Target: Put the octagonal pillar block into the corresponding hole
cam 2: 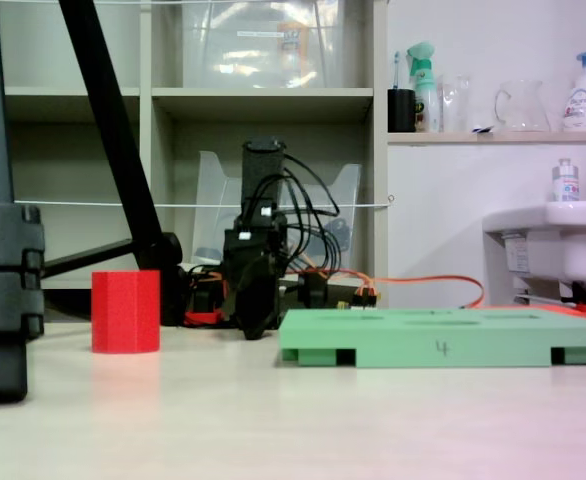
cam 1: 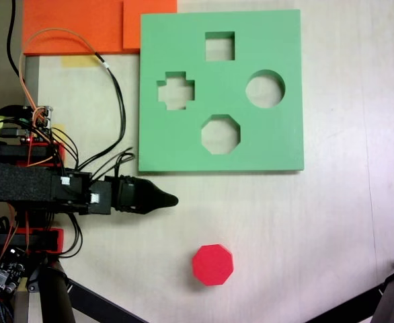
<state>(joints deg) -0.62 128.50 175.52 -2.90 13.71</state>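
The jaws (cam 1: 171, 200) taper to one dark tip, so I cannot tell whether they are parted or closed; they grip nothing. The octagonal pillar block (cam 1: 213, 264) stands upright on the worktop (cam 1: 331, 222) just off the tip, free for pickup. Farther on lies the green board (cam 1: 278, 134), its corresponding hole (cam 1: 220, 134) facing up, unfilled

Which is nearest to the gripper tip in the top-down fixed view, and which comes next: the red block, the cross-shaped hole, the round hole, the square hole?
From the gripper:
1. Octagonal pillar block, below and right of the tip.
2. Cross-shaped hole, straight above.
3. Round hole, upper right.
4. Square hole, top of the green board.
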